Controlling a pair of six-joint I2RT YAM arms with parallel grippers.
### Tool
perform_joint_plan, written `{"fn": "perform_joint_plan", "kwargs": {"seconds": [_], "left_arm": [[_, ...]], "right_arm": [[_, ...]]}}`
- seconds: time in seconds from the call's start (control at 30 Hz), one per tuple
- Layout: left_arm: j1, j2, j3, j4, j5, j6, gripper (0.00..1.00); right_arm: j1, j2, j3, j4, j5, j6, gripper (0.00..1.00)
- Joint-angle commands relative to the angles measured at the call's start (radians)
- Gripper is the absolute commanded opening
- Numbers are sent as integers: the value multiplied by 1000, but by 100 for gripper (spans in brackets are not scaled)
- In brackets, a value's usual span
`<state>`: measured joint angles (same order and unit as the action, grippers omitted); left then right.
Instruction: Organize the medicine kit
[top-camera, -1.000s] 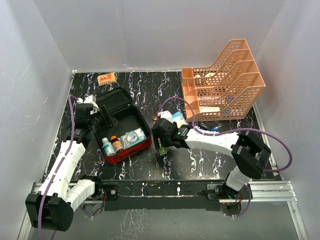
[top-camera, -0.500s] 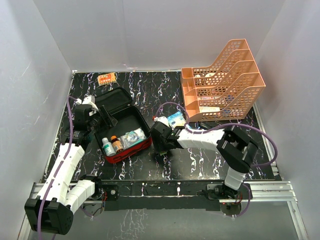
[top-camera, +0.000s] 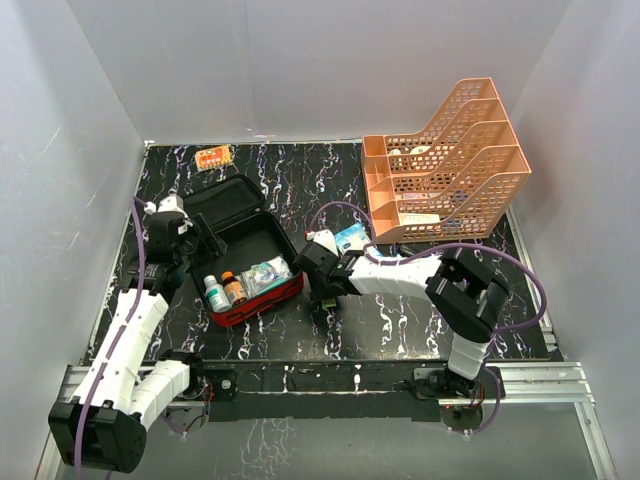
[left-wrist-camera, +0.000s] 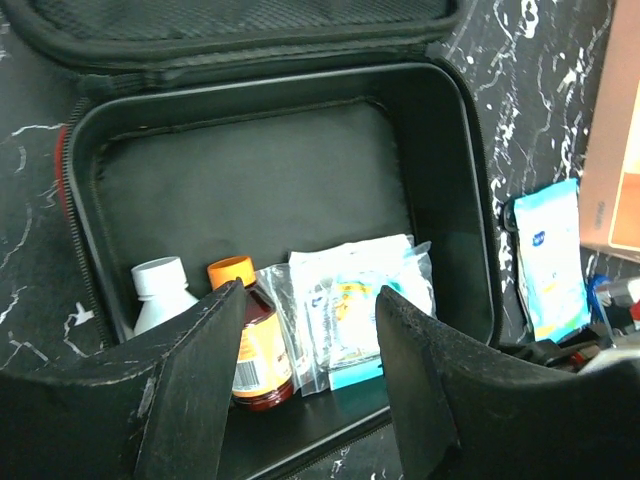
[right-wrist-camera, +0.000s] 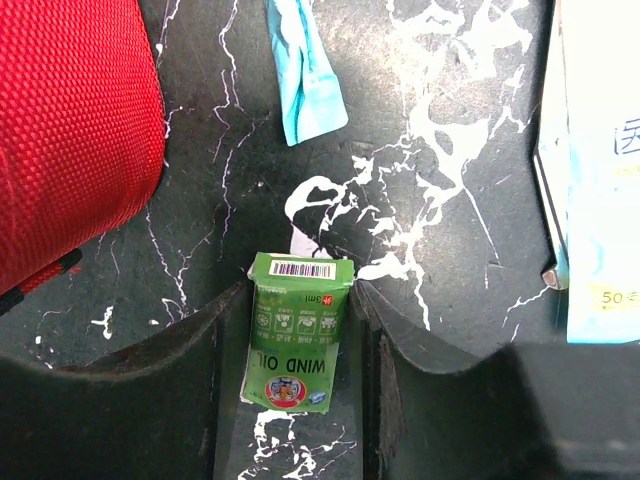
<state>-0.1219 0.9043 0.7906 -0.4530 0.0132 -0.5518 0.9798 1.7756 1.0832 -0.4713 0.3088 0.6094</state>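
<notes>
The medicine kit (top-camera: 262, 295) is a red zip case lying open at the left, its black lining (left-wrist-camera: 250, 190) showing; its red side shows in the right wrist view (right-wrist-camera: 70, 130). Inside at the front stand a white bottle (left-wrist-camera: 162, 290), an amber bottle with an orange cap (left-wrist-camera: 258, 345) and a clear bag of sachets (left-wrist-camera: 345, 300). My left gripper (left-wrist-camera: 310, 300) is open and empty, hovering over the case's near-left part (top-camera: 205, 240). My right gripper (right-wrist-camera: 300, 290) is shut on a small green Wind Oil box (right-wrist-camera: 298, 335), low over the table just right of the case (top-camera: 322, 290).
An orange tiered tray (top-camera: 450, 160) stands at the back right. A blue-and-white packet (top-camera: 350, 238) lies in front of it, also seen in the right wrist view (right-wrist-camera: 600, 200). A light blue sachet (right-wrist-camera: 305, 75) lies beside the case. An orange blister pack (top-camera: 213, 157) lies at the back left.
My right gripper has moved left, closer to the case, with the green box between its fingers. My left gripper has shifted slightly left over the case.
</notes>
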Motion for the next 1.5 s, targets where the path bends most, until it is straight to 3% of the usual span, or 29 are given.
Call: {"fn": "perform_joint_plan", "kwargs": {"seconds": [0.0,0.4,0.73,0.93,1.13,1.47], "left_arm": [[-4,-47,14,-47,-129,-29,54],[-4,-127,-33,-77,-241,-2,55],[-4,-193,-41,-142,-258,-15,56],[-4,-202,-64,-112,-223,-12,56],[-4,-196,-67,-104,-204,-7,56],[-4,-195,-69,-101,-200,-8,57]], "right_arm": [[0,-15,14,3,52,14,39],[0,-132,142,4,139,-27,39],[0,-55,358,2,107,-86,39],[-8,-94,236,-70,179,35,49],[-23,-146,52,-83,138,108,61],[-32,-56,26,-15,11,54,60]]}}
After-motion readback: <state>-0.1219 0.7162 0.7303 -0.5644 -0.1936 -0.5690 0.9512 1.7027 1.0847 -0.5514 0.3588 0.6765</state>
